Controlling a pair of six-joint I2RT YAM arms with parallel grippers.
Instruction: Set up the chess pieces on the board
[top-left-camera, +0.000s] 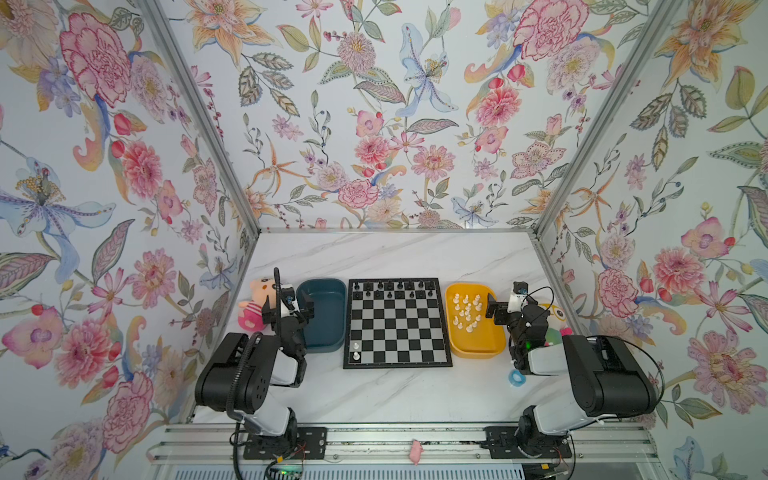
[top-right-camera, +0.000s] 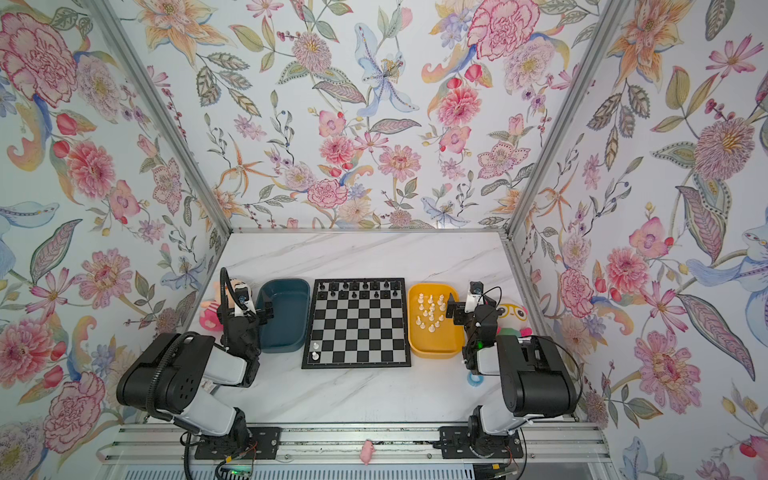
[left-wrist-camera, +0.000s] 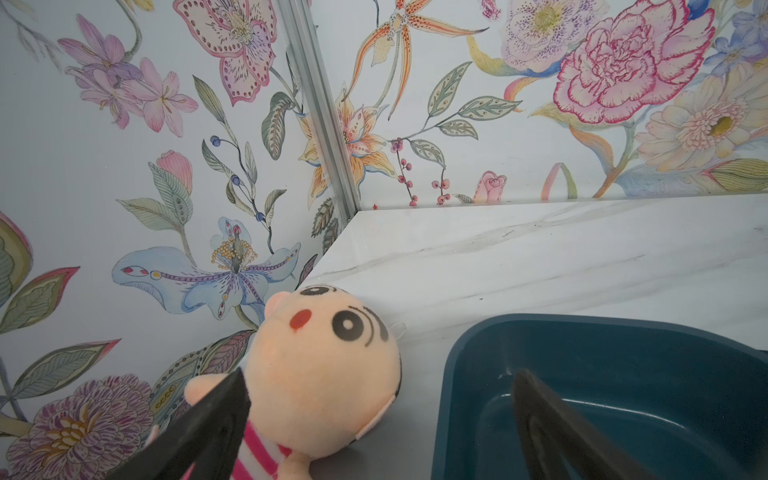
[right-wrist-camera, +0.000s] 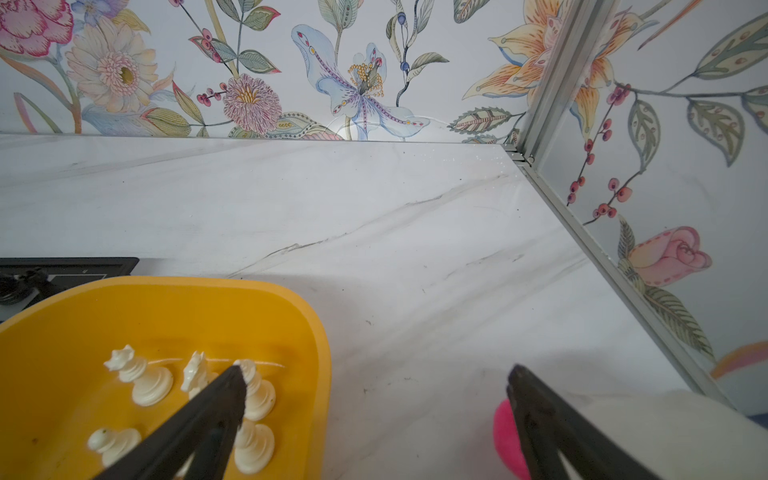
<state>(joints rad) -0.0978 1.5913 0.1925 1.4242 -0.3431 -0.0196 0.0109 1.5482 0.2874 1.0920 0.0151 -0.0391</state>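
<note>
The right gripper (right-wrist-camera: 376, 374) stood spread wide and empty, one finger above the chess pieces (right-wrist-camera: 145, 378) in the yellow tray (right-wrist-camera: 62, 316), the board (top-left-camera: 397, 328) lying between it and the released left gripper (left-wrist-camera: 380, 374).

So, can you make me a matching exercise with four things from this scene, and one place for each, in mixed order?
Things:
1. teal tray
2. yellow tray
3. black chessmen
4. two white chess pieces

Places:
a. on the far two rows of the board
b. right of the board
c. at the board's near left corner
d. left of the board

Pairs: 1-d, 2-b, 3-a, 4-c.
</note>
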